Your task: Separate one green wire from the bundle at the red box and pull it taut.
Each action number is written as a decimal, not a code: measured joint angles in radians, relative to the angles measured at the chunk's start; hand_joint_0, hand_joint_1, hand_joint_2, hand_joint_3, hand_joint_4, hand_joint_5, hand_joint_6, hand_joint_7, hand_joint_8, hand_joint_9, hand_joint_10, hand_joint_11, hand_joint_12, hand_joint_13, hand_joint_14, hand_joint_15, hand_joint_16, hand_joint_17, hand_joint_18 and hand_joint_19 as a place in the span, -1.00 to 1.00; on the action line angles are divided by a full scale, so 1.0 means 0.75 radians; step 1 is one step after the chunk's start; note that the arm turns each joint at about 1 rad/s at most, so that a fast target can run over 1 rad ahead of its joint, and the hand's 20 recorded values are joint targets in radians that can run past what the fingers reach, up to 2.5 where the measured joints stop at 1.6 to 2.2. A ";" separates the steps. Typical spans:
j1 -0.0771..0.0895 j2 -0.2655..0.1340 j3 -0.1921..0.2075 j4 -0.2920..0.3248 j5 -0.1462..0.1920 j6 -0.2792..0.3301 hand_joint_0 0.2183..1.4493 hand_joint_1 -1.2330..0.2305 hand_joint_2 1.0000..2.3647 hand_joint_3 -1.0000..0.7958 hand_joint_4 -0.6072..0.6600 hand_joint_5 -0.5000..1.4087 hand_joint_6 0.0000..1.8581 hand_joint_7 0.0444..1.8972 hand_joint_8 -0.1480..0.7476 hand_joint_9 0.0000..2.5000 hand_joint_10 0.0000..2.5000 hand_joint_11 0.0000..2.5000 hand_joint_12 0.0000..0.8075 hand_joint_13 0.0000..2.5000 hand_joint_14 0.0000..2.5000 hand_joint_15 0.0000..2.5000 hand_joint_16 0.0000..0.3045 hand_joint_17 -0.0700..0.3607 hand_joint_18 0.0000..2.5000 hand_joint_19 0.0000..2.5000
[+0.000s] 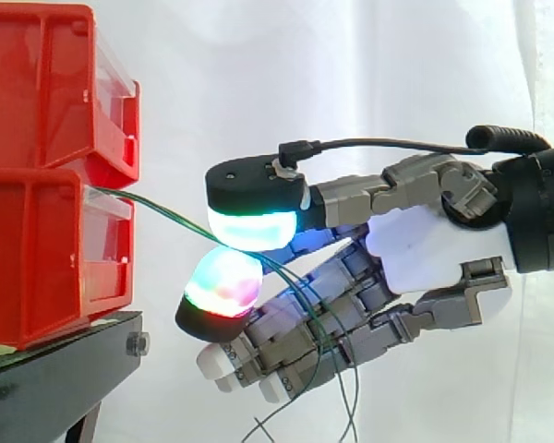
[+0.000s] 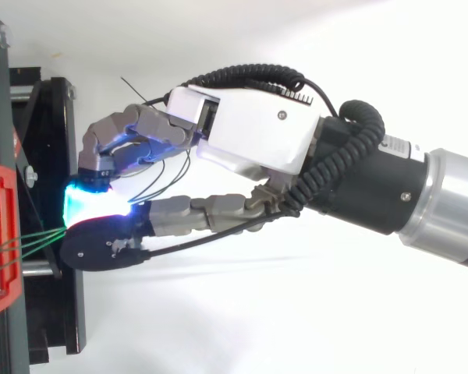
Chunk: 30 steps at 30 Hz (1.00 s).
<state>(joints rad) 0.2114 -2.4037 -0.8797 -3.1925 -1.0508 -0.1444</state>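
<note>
1. White curtain (image 1: 351,74) hangs behind the red bins (image 1: 32,268). Nothing fancy back there.
2. From the side, the red bins are two, stacked, sitting on the black stand (image 1: 46,378). From above you get the front lip of one bin with the stand's rails under it.
3. The hand (image 1: 425,249) is just off the open front of the red bins, about level with the lower bin's top edge. It's clamped: two glowing fingertips (image 1: 254,226) are pressed together on the green wires (image 1: 157,214), and the other fingers are stretched out below, pointing down toward the bins.
4. The green wires run from the lower bin's front top edge out to the pinch. Their long axis points straight away from the bins, dipping slightly toward the hand, and they look tight.
5. The side view reads them as pretty much one line. The top view shows several strands (image 2: 31,240) spread at the bin and converging at the pinch.
6. Past the pinch, on the far side from the bins, the loose tails droop down across the other fingers.
</note>
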 measured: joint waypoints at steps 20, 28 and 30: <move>-0.004 0.000 0.043 -0.091 0.001 0.012 -0.53 -0.11 -1.00 -0.44 0.22 -0.62 -0.04 -0.04 -0.06 -0.42 -1.00 -0.90 -0.18 -0.75 -1.00 -0.99 -0.67 -0.14 -0.81 -0.87; -0.002 0.000 0.059 -0.137 0.001 0.028 -0.49 -0.28 -1.00 -0.42 0.21 -0.63 -0.05 -0.01 -0.07 -0.41 -1.00 -0.89 -0.20 -0.75 -1.00 -0.99 -0.67 -0.16 -0.82 -0.86; -0.001 0.000 0.060 -0.144 0.004 0.028 -0.53 -0.25 -1.00 -0.44 0.23 -0.63 -0.07 -0.05 -0.06 -0.41 -1.00 -0.89 -0.18 -0.75 -1.00 -0.98 -0.66 -0.14 -0.81 -0.86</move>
<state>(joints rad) 0.2108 -2.4036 -0.8345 -3.3006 -1.0475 -0.1232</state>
